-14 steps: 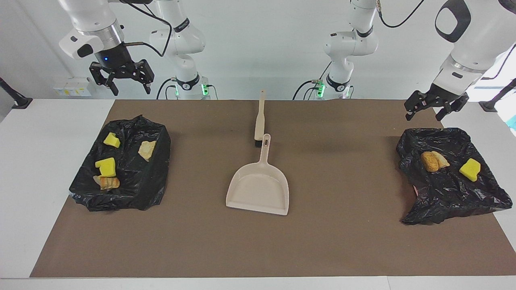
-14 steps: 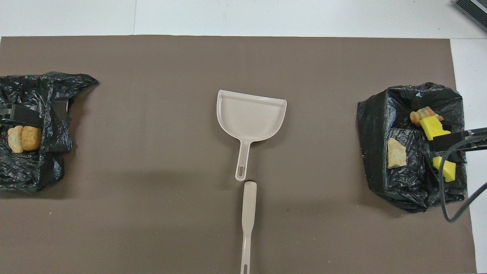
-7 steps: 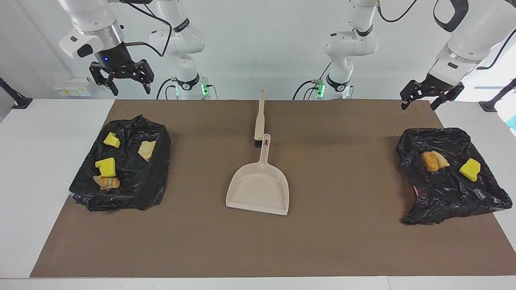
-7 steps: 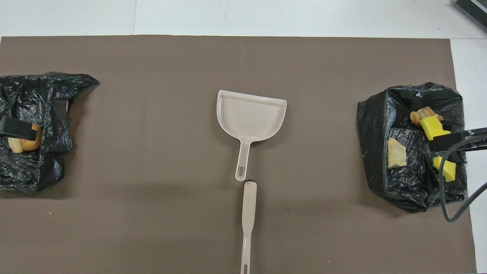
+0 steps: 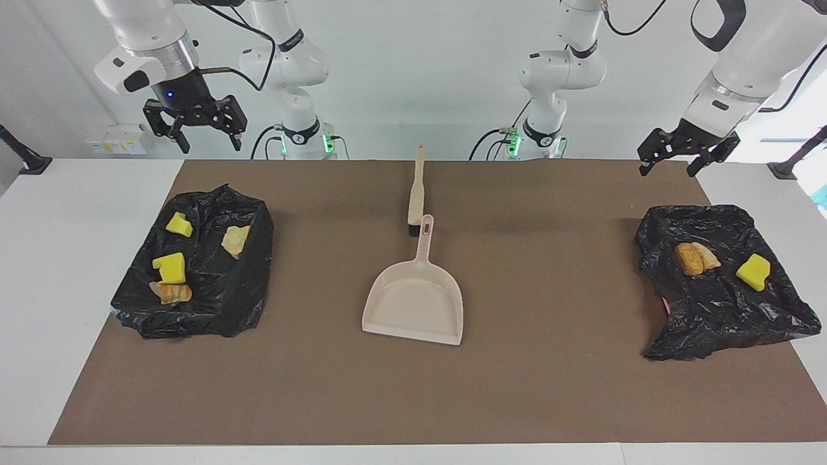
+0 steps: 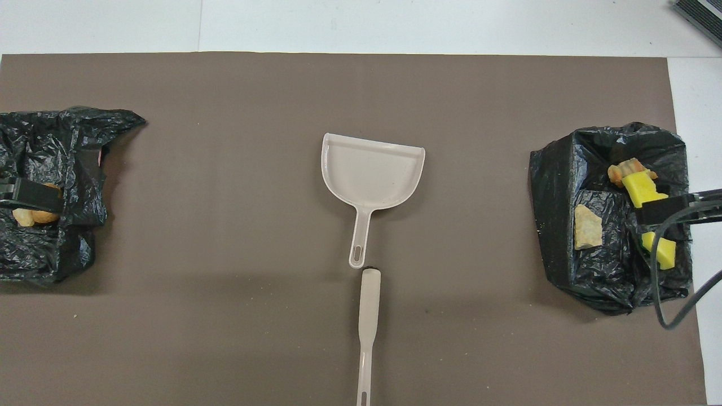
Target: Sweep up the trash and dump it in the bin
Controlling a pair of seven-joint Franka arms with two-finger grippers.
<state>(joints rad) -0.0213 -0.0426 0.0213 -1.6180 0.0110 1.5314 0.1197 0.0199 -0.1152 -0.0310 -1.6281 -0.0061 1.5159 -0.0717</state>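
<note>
A: Where's the trash [image 5: 170, 268]?
B: In both bags, at either end. Light, soft chunks; take the stiff brush [image 5: 417, 187] by its handle.
A: Grippers?
B: Left gripper [image 5: 675, 152] and right gripper [image 5: 196, 126] hang open, empty.

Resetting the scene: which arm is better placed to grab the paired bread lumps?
Left. The left gripper hangs open over the bread lumps' bag; the right gripper hangs over the other bag.

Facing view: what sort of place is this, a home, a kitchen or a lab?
Most likely a robotics lab bench: two arms mounted at a white table, a brown mat laid as a work area, and staged props, a dustpan between two bag-lined bins.
</note>
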